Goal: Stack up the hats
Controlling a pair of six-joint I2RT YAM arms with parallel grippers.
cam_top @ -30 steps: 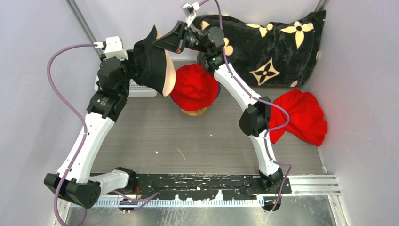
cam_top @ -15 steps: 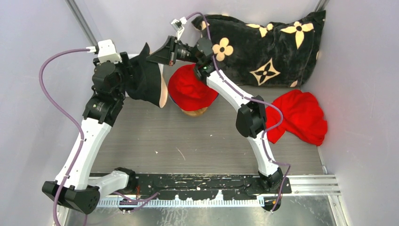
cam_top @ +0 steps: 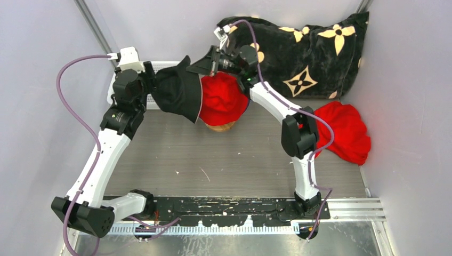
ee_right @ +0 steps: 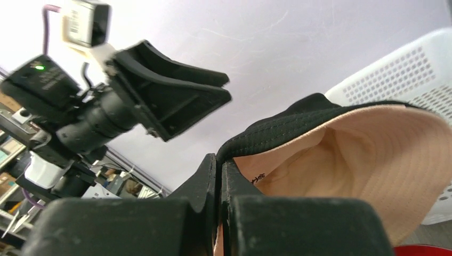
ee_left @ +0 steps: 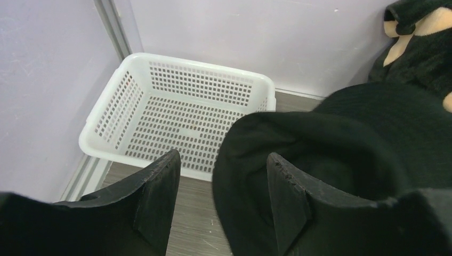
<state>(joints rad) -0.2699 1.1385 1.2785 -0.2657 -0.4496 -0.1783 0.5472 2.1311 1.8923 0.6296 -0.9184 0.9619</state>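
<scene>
A black hat [cam_top: 178, 93] with a peach lining hangs in the air between both grippers, and its right edge overlaps the left side of a red hat [cam_top: 226, 98]. The red hat tops a stack on a tan base [cam_top: 218, 127]. My right gripper [cam_top: 202, 65] is shut on the black hat's brim [ee_right: 298, 117], as the right wrist view [ee_right: 218, 160] shows. My left gripper [cam_top: 154, 88] is open in the left wrist view [ee_left: 221, 160], with the hat's edge [ee_left: 346, 138] reaching between its fingers. The other hats are hidden.
A white perforated basket [cam_top: 113, 92] stands at the back left under my left gripper; it also shows in the left wrist view [ee_left: 106, 152]. A black pillow with cream flowers [cam_top: 309, 48] leans in the back right corner. A bright red cloth bundle [cam_top: 344, 130] lies at the right wall.
The right gripper has moved down with the black hat's brim. The right gripper stays shut on the brim.
</scene>
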